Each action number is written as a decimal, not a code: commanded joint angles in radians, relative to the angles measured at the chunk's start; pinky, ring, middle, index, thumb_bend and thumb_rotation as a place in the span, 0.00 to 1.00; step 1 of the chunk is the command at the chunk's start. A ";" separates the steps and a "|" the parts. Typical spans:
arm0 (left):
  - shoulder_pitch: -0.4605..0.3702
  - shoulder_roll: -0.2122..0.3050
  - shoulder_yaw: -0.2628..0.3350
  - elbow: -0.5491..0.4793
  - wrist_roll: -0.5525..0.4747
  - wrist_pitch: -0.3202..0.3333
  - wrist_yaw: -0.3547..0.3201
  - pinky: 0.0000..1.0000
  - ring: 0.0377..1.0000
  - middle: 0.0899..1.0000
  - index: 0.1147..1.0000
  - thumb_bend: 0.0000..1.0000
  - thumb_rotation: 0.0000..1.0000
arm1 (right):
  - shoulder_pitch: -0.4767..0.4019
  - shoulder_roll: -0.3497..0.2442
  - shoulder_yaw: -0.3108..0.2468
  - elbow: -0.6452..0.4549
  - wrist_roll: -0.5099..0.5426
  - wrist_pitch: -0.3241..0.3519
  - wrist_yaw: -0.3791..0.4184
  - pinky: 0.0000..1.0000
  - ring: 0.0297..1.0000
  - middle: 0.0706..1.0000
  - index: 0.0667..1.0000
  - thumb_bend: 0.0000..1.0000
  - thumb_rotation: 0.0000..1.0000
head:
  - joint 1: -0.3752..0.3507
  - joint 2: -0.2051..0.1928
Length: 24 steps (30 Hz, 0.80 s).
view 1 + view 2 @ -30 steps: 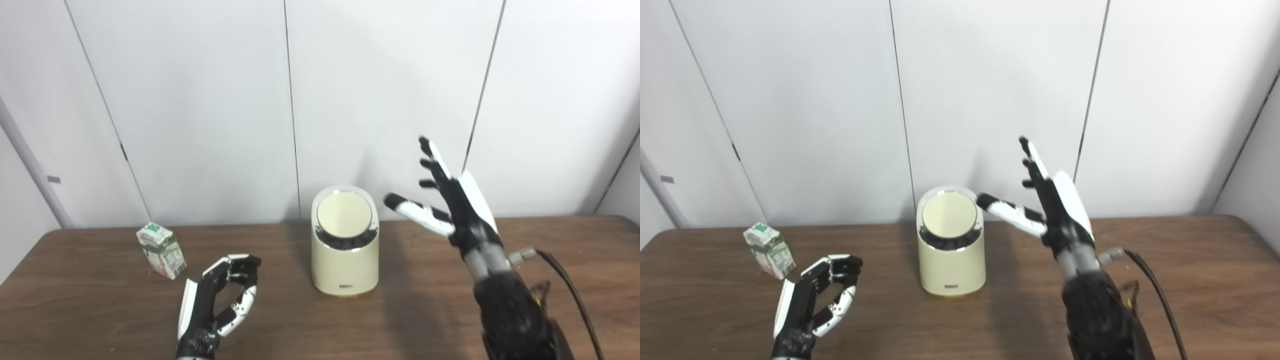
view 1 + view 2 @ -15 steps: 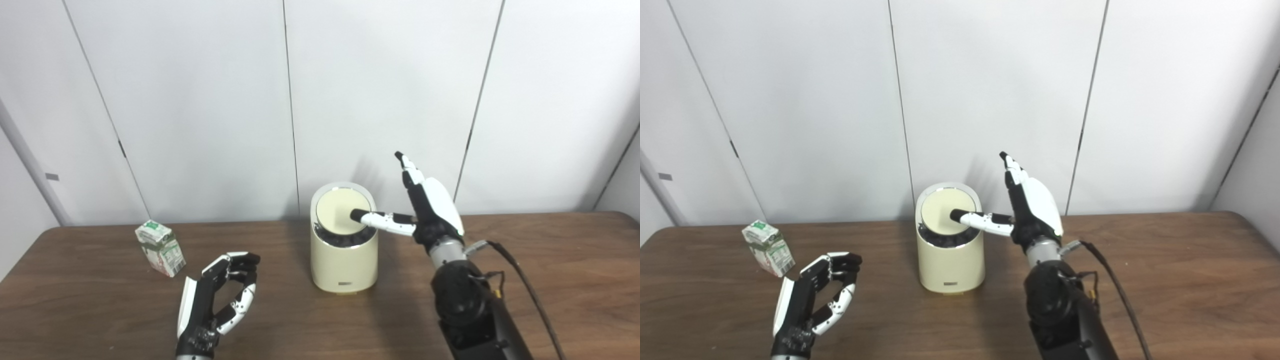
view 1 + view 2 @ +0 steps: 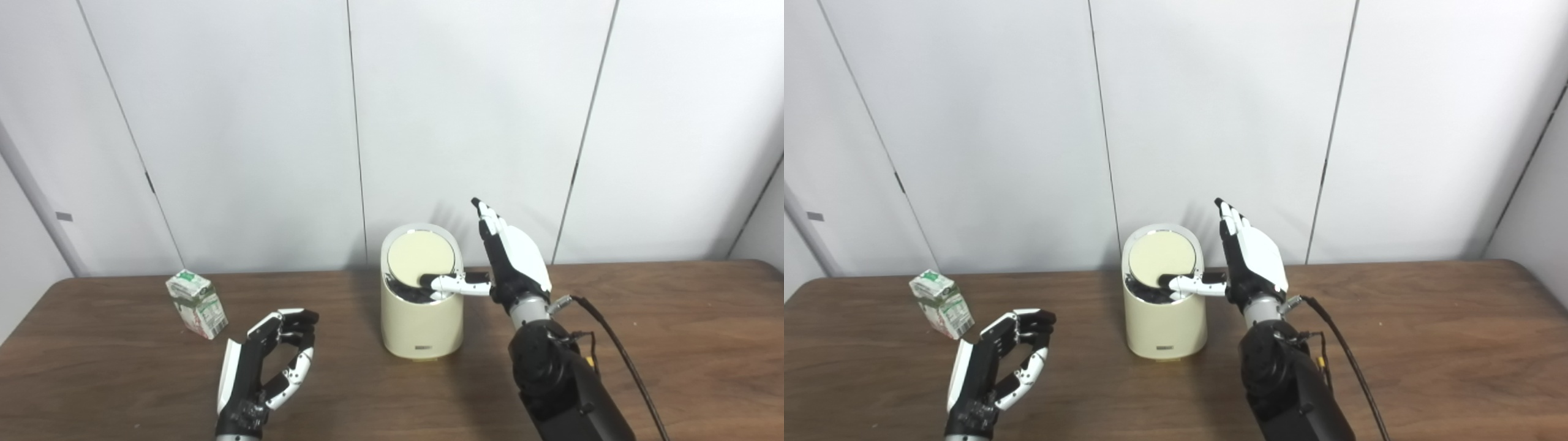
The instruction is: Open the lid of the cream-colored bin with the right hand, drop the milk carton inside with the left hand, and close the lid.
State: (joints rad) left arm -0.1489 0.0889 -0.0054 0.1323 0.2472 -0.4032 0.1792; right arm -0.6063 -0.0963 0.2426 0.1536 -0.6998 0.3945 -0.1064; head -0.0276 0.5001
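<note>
Touching the bin [image 3: 421, 318] lid [image 3: 421, 255] mid-frame, my open right hand [image 3: 511, 263] pokes; milk carton [image 3: 196, 304] sits up-left of my empty, curled left hand [image 3: 264, 373].

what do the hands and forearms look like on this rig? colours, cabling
Both hands: black frames, white shell on the back, fingers in black and white segments with dark tips. Left hand, right hand. Right forearm is black and bulky, silver wrist collar, with a black cable looping from the wrist plus small yellow and red wiring.

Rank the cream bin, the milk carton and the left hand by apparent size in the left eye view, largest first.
1. cream bin.
2. left hand, though it sits nearer the camera, which inflates it; its place against the bin is unsure.
3. milk carton, clearly smallest.
</note>
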 commanded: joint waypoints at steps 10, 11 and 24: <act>0.028 0.007 -0.002 0.016 0.024 -0.011 0.004 0.55 0.62 0.62 0.59 0.20 0.10 | -0.068 -0.008 0.020 0.022 -0.027 -0.020 -0.041 1.00 1.00 1.00 1.00 0.75 0.50 | -0.001 0.003; 0.028 0.006 -0.001 0.016 0.021 -0.011 0.003 0.55 0.61 0.62 0.59 0.20 0.10 | -0.069 -0.008 0.019 0.025 -0.025 -0.020 -0.041 1.00 1.00 1.00 1.00 0.75 0.50 | -0.001 0.003; 0.030 0.007 0.000 0.012 0.026 -0.008 0.005 0.55 0.61 0.62 0.59 0.20 0.12 | -0.070 -0.012 0.027 0.027 -0.046 -0.002 -0.036 1.00 1.00 1.00 1.00 0.73 0.46 | -0.005 0.006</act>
State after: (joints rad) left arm -0.1484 0.0895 -0.0052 0.1317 0.2492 -0.4011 0.1794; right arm -0.6262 -0.0990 0.2666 0.1922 -0.7180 0.3941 -0.1259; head -0.0322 0.5047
